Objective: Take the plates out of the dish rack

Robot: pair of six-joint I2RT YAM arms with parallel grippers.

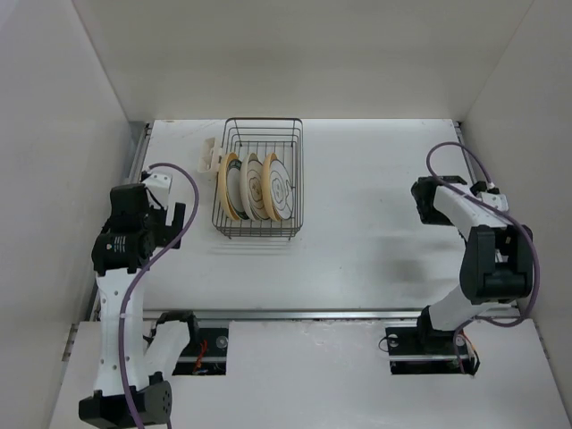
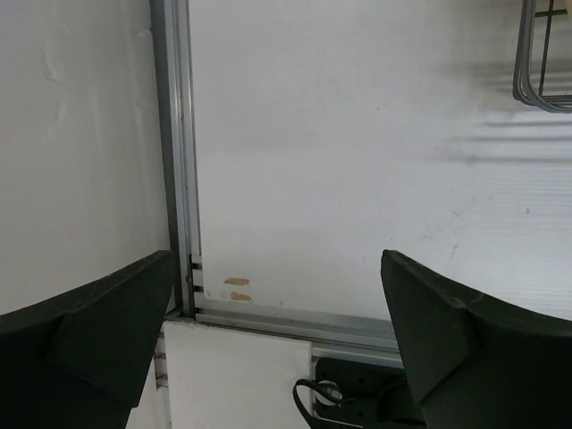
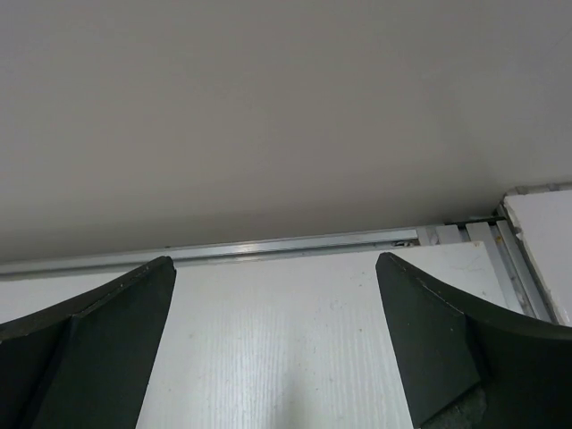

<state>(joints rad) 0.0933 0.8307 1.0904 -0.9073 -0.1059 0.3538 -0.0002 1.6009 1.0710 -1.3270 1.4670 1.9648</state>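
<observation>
Status: nothing unloaded yet, by the look of it. Dish rack (image 1: 256,229) sits on the table (image 1: 375,223) in the upper centre-left of the top view, with the plates (image 1: 253,186) standing on edge inside it, side by side. I count three for certain: a yellow-tan one on the left, a paler one in the middle and a ringed white one on the right.

Left fingers (image 2: 98,322) are spread wide with nothing between them, and so are the right fingers (image 3: 89,331). Both arms hang well apart from the rack, the left one nearer.

Step in hand, as I judge it, is the first reach. Suggested method:
- take an end plate first, where there is free room beside it
- come down from above and pinch the top rim across its thickness
- lift straight up until clear of the divider wires, then swing out
- lay it flat on bare table, away from the rack

Hard to make out:
- whether a fourth plate hides between the others
- lower halves of the plates, lost behind the wires
- rim patterns, too small to read
- small cream piece (image 1: 210,157) on the rack's left side — purpose unclear

Left wrist view catches only a rack corner, cut off at upper right. Right wrist view shows just table and wall.
</observation>
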